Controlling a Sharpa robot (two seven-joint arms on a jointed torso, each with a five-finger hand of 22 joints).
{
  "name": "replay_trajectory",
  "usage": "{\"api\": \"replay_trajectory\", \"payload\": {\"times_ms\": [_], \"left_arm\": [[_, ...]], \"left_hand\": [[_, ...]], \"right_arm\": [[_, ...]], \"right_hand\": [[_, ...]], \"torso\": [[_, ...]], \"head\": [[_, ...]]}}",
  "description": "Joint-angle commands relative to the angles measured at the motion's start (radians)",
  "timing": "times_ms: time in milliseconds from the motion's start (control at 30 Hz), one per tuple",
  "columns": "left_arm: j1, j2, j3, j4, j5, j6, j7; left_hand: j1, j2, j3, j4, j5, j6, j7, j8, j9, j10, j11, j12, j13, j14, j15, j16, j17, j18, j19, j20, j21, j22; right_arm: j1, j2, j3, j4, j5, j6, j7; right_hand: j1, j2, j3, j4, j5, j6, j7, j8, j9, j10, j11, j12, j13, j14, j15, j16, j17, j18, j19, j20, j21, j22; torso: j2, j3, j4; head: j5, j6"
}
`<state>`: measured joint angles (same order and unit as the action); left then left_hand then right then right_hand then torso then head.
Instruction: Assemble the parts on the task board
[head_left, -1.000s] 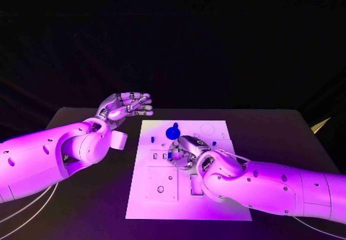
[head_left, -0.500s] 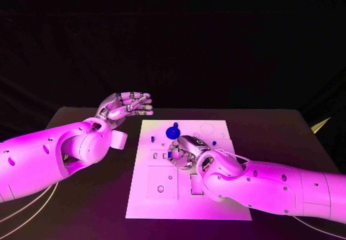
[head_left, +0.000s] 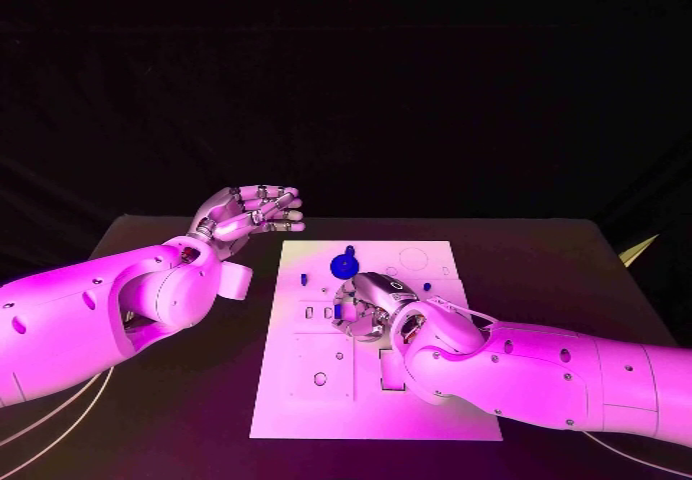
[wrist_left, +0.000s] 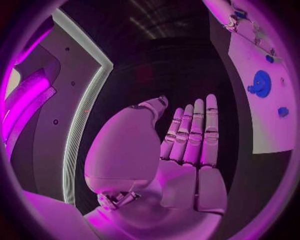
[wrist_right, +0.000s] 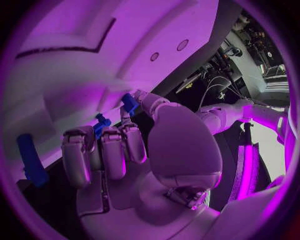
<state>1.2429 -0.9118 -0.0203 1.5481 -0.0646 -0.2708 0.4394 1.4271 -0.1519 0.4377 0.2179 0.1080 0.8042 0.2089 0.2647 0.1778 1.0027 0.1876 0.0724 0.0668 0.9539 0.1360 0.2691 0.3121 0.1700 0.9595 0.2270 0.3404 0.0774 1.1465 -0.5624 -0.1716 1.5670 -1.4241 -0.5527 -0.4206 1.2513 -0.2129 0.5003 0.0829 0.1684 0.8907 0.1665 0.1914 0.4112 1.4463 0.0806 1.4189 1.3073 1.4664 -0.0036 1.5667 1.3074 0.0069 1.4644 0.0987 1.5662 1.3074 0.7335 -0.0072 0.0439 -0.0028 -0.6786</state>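
The white task board (head_left: 310, 400) lies in the middle of the black table. My right hand (head_left: 372, 303) is held above the board's middle with its fingers curled down. In the right wrist view, thumb and fingertips pinch a small blue part (wrist_right: 129, 104) above the board (wrist_right: 125, 45). Another small blue piece (wrist_right: 100, 125) sits by the fingertips and a blue bar (wrist_right: 30, 160) lies beside them. A round blue part (head_left: 343, 265) stands on the board just beyond this hand. My left hand (head_left: 248, 212) hangs raised off the board's far left corner, empty, fingers (wrist_left: 194, 135) stretched out side by side.
Small blue pieces stand at the board's left (head_left: 306, 277) and right (head_left: 428, 285) of the round part. The left wrist view shows the board (wrist_left: 262, 130) with the round part (wrist_left: 259, 83). Black table (head_left: 173, 400) surrounds the board on all sides.
Almost nothing differs. The right hand has edged slightly toward the board's left; the left hand stays raised in the same place.
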Motion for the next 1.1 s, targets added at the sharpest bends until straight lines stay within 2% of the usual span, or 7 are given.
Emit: {"api": "replay_trajectory", "payload": {"times_ms": [33, 167, 467, 800, 900, 1033, 1100], "left_arm": [[0.0, 0.0, 0.001, 0.002, 0.003, 0.02, 0.004], [0.0, 0.0, 0.001, 0.002, 0.003, 0.02, 0.004], [0.0, 0.006, 0.0, -0.016, -0.036, -0.013, -0.038], [0.001, 0.023, -0.001, -0.058, -0.15, -0.003, -0.214], [0.001, 0.028, -0.001, -0.071, -0.194, 0.051, -0.281], [0.003, 0.04, 0.0, -0.083, -0.33, 0.131, -0.391], [0.007, 0.049, 0.0, -0.084, -0.41, 0.175, -0.459]], "left_hand": [[-0.01, -0.003, 0.007, -0.001, -0.003, -0.003, 0.041, -0.003, 0.001, 0.005, 0.003, -0.006, 0.001, 0.004, 0.003, -0.005, 0.001, 0.013, 0.006, 0.004, -0.006, -0.002], [-0.01, -0.003, 0.007, -0.001, -0.003, -0.003, 0.041, -0.003, 0.001, 0.005, 0.003, -0.006, 0.001, 0.004, 0.003, -0.005, 0.001, 0.013, 0.006, 0.004, -0.006, -0.002], [-0.018, -0.008, 0.005, 0.0, -0.004, -0.004, 0.039, -0.006, 0.002, 0.007, 0.001, -0.005, 0.002, 0.036, -0.004, 0.007, 0.014, 0.014, 0.017, 0.0, -0.004, -0.002], [-0.069, -0.041, -0.046, 0.034, -0.005, 0.033, 0.004, 0.022, 0.022, 0.142, -0.048, 0.073, 0.047, 0.233, -0.066, 0.222, 0.163, 0.015, 0.177, -0.064, 0.102, 0.044], [-0.062, -0.045, -0.071, 0.038, -0.001, 0.012, -0.007, 0.079, 0.053, 0.139, -0.066, 0.151, 0.108, 0.196, -0.08, 0.463, 0.356, 0.006, 0.207, -0.091, 0.208, 0.106], [-0.092, -0.016, -0.108, 0.058, 0.002, -0.036, -0.038, 0.267, 0.168, 0.112, -0.098, 0.482, 0.342, 0.386, -0.115, 0.973, 0.82, 0.007, 0.247, -0.115, 0.45, 0.273], [-0.135, 0.015, -0.114, 0.067, 0.009, -0.061, -0.063, 0.386, 0.247, 0.043, -0.114, 0.699, 0.5, 0.465, -0.131, 1.118, 0.978, -0.026, 0.285, -0.128, 0.708, 0.574]], "right_arm": [[-0.001, 0.001, 0.0, 0.0, -0.007, 0.015, 0.015], [-0.001, -0.001, 0.0, 0.001, -0.004, 0.001, 0.024], [0.005, -0.031, 0.0, 0.039, 0.01, -0.1, 0.078], [0.055, -0.12, 0.008, 0.098, 0.203, -0.149, 0.232], [0.074, -0.152, 0.012, 0.108, 0.318, -0.146, 0.256], [0.119, -0.22, 0.015, 0.118, 0.529, -0.118, 0.287], [0.143, -0.254, 0.016, 0.122, 0.601, -0.103, 0.297]], "right_hand": [[-0.002, -0.01, -0.009, 0.001, 0.002, -0.009, -0.002, -0.004, -0.002, -0.009, -0.001, -0.008, 0.119, 0.104, 0.008, 0.004, 0.263, -0.007, 0.106, 0.007, 0.005, 0.263], [-0.023, -0.033, -0.061, 0.017, 0.001, -0.033, 0.002, -0.016, -0.008, -0.016, 0.003, -0.017, 0.11, 0.104, 0.012, 0.004, 0.263, -0.007, 0.106, 0.012, 0.005, 0.263], [0.109, 0.017, -0.374, 0.156, 0.014, -0.092, 0.019, -0.038, -0.035, -0.017, 0.018, -0.013, 0.107, 0.104, 0.027, 0.004, 0.263, -0.007, 0.106, 0.025, 0.005, 0.263], [0.158, 0.031, -0.394, 0.206, 0.014, -0.105, 0.018, -0.041, -0.045, -0.015, 0.018, -0.009, 0.108, 0.104, 0.027, 0.004, 0.263, -0.007, 0.106, 0.026, 0.005, 0.263], [0.168, 0.048, -0.383, 0.206, 0.011, -0.091, 0.018, -0.032, -0.044, -0.015, 0.018, -0.008, 0.109, 0.104, 0.026, 0.004, 0.263, -0.007, 0.106, 0.026, 0.005, 0.263], [0.138, 0.069, -0.38, 0.207, 0.008, -0.072, 0.015, -0.016, -0.042, -0.014, 0.016, -0.006, 0.11, 0.104, 0.025, 0.004, 0.263, -0.007, 0.106, 0.025, 0.005, 0.263], [0.136, 0.073, -0.378, 0.206, 0.008, -0.067, 0.014, -0.011, -0.041, -0.014, 0.015, -0.006, 0.11, 0.104, 0.024, 0.004, 0.263, -0.007, 0.106, 0.025, 0.004, 0.263]], "torso": [[0.001, 0.0004, 0.0], [0.0, 0.0002, 0.0005], [-0.006, 0.0007, 0.0015], [-0.011, 0.0028, 0.0003], [-0.014, 0.0034, -0.0015], [-0.021, 0.0036, -0.0016], [-0.023, 0.0032, -0.0028]], "head": [[0.0, 0.001], [0.001, 0.0], [-0.001, 0.001], [0.002, 0.004], [0.003, 0.008], [0.001, 0.002], [0.004, -0.001]]}}
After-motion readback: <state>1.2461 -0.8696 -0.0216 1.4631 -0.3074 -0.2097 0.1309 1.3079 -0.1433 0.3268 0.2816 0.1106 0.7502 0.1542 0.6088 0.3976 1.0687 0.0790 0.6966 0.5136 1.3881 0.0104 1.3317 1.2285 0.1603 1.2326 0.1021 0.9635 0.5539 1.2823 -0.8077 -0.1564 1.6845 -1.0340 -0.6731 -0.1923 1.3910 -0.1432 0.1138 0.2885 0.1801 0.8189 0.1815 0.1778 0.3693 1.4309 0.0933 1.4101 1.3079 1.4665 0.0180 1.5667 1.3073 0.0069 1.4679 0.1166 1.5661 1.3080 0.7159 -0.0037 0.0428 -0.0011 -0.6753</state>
